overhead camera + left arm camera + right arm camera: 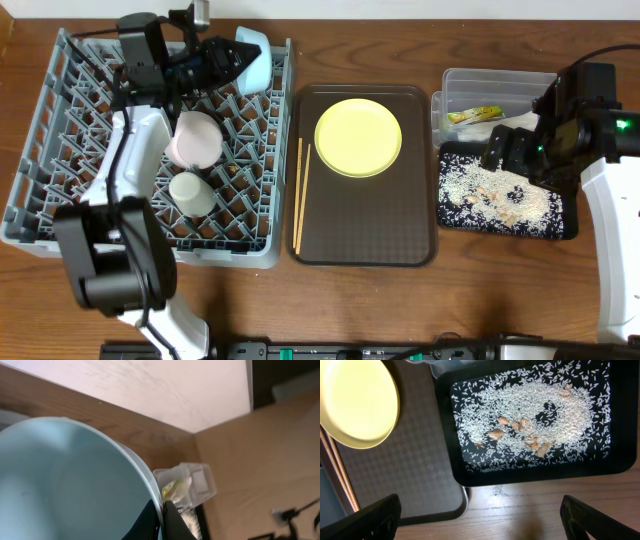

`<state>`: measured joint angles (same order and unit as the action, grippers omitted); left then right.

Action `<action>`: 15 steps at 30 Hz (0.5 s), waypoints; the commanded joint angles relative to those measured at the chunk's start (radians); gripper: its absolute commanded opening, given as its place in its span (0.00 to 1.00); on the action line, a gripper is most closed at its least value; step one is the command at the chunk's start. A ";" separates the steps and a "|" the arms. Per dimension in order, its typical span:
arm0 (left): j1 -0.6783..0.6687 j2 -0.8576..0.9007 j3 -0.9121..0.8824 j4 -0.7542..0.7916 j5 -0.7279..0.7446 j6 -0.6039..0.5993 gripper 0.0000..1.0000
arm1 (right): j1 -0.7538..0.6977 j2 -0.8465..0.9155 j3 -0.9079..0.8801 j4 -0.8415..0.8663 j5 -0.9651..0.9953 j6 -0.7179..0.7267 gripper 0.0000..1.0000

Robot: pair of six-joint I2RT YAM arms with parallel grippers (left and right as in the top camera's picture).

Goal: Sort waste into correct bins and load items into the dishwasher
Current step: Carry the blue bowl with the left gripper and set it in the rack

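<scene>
1. My left hand (162,521) is pinching the rim of the light blue round bowl (65,485). One finger is inside the wall and one outside, and the bowl is tipped on edge.
2. From overhead, that bowl sits at the far right corner of the large square grey plastic dish rack (40,120). I cannot tell whether it already rests on the pegs or hangs just above them.
3. The grip is on a thin lip only, so I judge the bowl could swivel between my fingers or slide out if I tilt it further.
4. If I let go before a peg props it, the bowl may fall flat or roll. It could then reach the pinkish-white bowl (196,138) and small white cup (190,192) nearby in the rack, or go over the rack's back wall.
5. My right hand (480,517) is spread wide and holds nothing. It hovers over the shallow black rectangular tray (530,477), which holds loose white rice scraps (520,410).
6. A low sweep from there could clip that tray and scatter rice over the bench.
7. The round yellow plate (358,137) and thin wooden chopsticks (298,195) lie on the dark brown serving tray (365,225), not yet loaded.
8. The plate lies flat and offers little edge to get a finger under, and the chopsticks may roll apart when nudged.
</scene>
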<state>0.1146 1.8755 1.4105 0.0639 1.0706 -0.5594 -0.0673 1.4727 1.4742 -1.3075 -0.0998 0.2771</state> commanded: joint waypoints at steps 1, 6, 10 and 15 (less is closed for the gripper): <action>0.032 0.072 0.009 0.109 0.057 -0.254 0.07 | -0.007 -0.001 0.003 -0.007 0.006 -0.013 0.99; 0.055 0.148 0.009 0.296 0.081 -0.484 0.07 | -0.007 -0.001 0.003 -0.010 0.006 -0.013 0.99; 0.059 0.196 0.009 0.332 0.081 -0.612 0.07 | -0.007 -0.001 0.003 -0.009 0.006 -0.012 0.99; 0.062 0.217 0.009 0.332 0.081 -0.617 0.07 | -0.007 -0.001 0.003 -0.011 0.006 -0.013 0.99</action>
<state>0.1734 2.0632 1.4094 0.3988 1.1400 -1.1122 -0.0673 1.4727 1.4742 -1.3167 -0.0998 0.2771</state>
